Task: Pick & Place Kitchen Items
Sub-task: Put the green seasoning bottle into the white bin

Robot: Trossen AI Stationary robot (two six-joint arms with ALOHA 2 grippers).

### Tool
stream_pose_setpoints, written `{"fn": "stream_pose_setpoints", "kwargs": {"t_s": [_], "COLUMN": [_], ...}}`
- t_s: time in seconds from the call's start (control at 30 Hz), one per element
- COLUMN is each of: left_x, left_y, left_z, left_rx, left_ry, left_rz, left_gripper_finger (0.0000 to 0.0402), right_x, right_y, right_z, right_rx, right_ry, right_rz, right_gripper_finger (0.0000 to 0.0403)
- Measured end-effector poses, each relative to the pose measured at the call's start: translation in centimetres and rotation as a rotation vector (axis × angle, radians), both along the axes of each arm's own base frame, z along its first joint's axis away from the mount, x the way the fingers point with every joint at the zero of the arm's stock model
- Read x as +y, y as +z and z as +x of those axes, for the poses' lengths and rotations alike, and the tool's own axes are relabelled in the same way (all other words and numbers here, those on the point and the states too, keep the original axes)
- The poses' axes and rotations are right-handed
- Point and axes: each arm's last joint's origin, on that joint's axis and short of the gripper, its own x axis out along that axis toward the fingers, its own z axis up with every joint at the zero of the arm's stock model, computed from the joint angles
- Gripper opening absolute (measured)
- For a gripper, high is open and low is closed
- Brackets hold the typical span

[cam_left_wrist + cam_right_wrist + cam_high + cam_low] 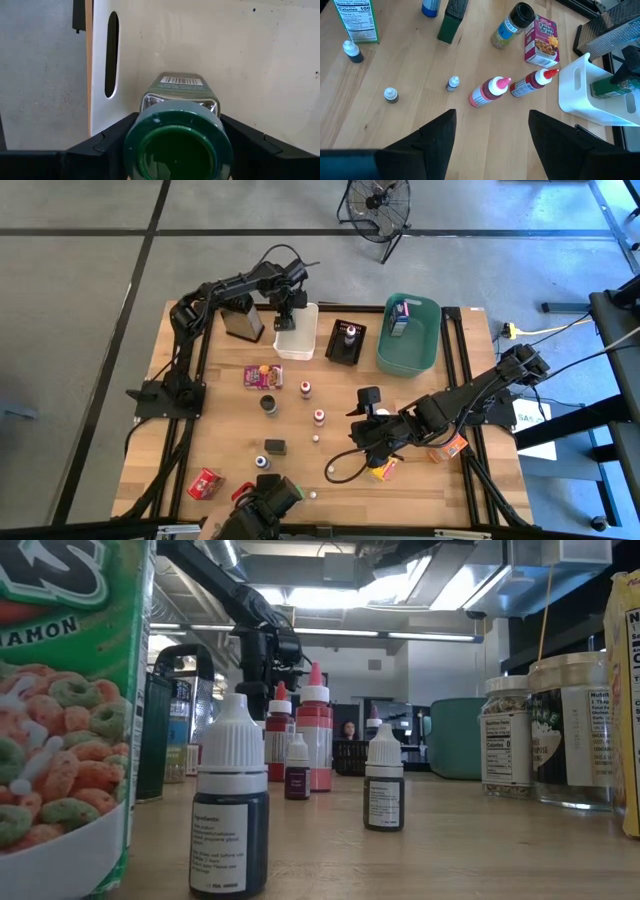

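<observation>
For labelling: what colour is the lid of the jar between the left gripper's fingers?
Green lid on the jar; left wrist view shows it best.

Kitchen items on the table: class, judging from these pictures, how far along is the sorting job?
Done: a box stands in the teal bin and a small bottle in the black bin. In hand: the left claw holds a green-lidded jar inside the white bin. Left: the red-capped bottles, cereal box and droppers remain on the table.
</observation>
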Motion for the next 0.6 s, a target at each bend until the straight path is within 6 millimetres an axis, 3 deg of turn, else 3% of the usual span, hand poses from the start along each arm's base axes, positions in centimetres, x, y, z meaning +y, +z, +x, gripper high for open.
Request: {"fn": "stream_pose_setpoints", "kwargs": {"t_s": [0.43, 0.6], "left_x": [0.0, -0.2], "left_y": [0.1, 1.1], "left_z": [0.0, -0.2], "left_rx": [0.001, -0.016], "left_ry": [-0.001, -0.001], "left_rz": [0.005, 0.022], "left_gripper_finger": [0.0272, 0.0272], "right_x": [0.0, 0.0], "right_y": [0.0, 0.0], "right_z": [0.0, 0.0], "right_rx": [0.0, 0.0], "right_ry": [0.0, 0.0], "right_rz": [0.0, 0.0], "right_gripper_finger": [0.025, 0.025]}}
